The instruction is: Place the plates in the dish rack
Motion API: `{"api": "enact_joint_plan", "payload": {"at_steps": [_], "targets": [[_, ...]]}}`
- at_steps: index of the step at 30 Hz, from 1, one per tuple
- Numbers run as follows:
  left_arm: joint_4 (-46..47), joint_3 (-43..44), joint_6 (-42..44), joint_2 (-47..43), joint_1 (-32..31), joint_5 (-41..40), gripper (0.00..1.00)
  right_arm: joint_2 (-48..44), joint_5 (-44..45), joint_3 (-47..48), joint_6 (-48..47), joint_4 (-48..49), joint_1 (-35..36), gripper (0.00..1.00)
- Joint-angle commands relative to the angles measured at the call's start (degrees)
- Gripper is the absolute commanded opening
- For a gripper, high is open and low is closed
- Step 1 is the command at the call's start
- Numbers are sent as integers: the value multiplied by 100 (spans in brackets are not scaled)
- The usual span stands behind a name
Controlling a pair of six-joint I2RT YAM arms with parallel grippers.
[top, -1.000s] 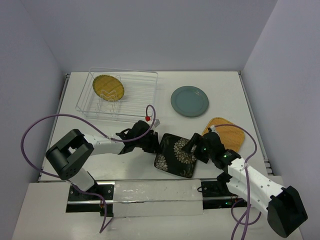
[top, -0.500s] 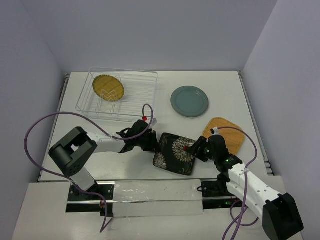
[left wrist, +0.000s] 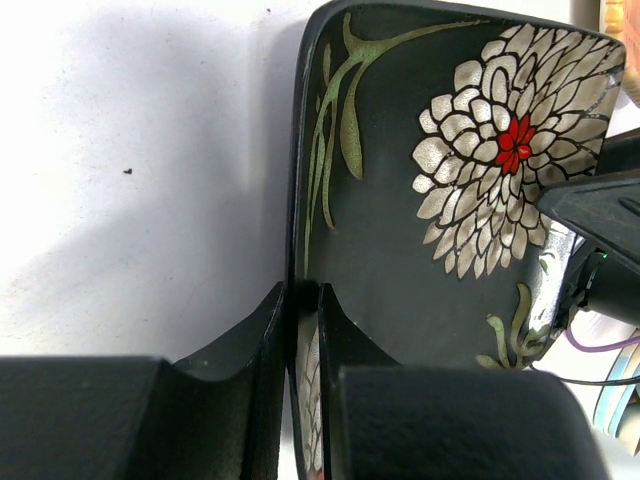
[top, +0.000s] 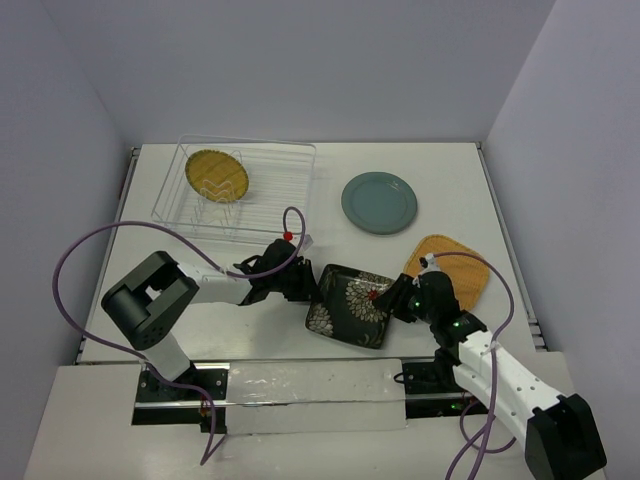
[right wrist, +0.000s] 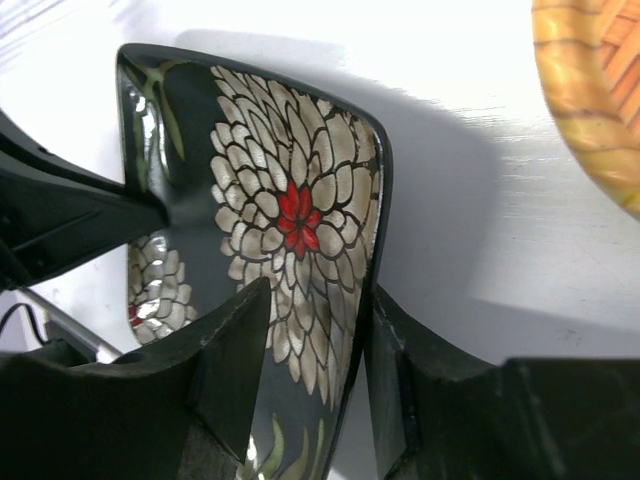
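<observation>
The square black plate with white-and-red flowers (top: 348, 308) is tilted near the front middle of the table. My left gripper (top: 311, 286) is shut on its left rim, seen pinched in the left wrist view (left wrist: 300, 292) on the plate (left wrist: 420, 200). My right gripper (top: 393, 298) is open astride the plate's right rim (right wrist: 318, 292); one finger stands apart over the flowered face (right wrist: 290, 200). The yellow woven plate (top: 216, 175) stands upright in the clear dish rack (top: 285, 149). The teal-grey plate (top: 379, 203) and the orange woven plate (top: 455, 268) lie flat on the table.
The rack stands at the back left. The orange plate lies just right of my right gripper and shows at the right wrist view's top right corner (right wrist: 595, 90). The left arm's purple cable (top: 70, 262) loops at the left. Walls enclose the table.
The right gripper has drawn back slightly toward the plate's right rim and the black plate has settled a little lower. The left gripper keeps its hold.
</observation>
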Motion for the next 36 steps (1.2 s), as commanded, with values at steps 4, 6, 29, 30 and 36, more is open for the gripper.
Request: {"api": "enact_joint_plan", "payload": {"at_steps": [4, 6, 29, 30, 36], "targets": [[656, 102, 157, 284, -230, 398, 0, 386, -1627, 477, 156, 2206, 150, 41], [657, 117, 147, 282, -230, 385, 0, 495, -1698, 518, 187, 2422, 148, 40], [60, 770, 632, -766, 129, -358, 82, -440, -598, 1800, -1093, 800, 144, 0], [34, 779, 624, -800, 154, -365, 83, -456, -549, 1898, -1168, 757, 152, 0], [-438, 766, 829, -1765, 209, -1218, 97, -586, 870, 2680, -1760, 147, 157, 0]]}}
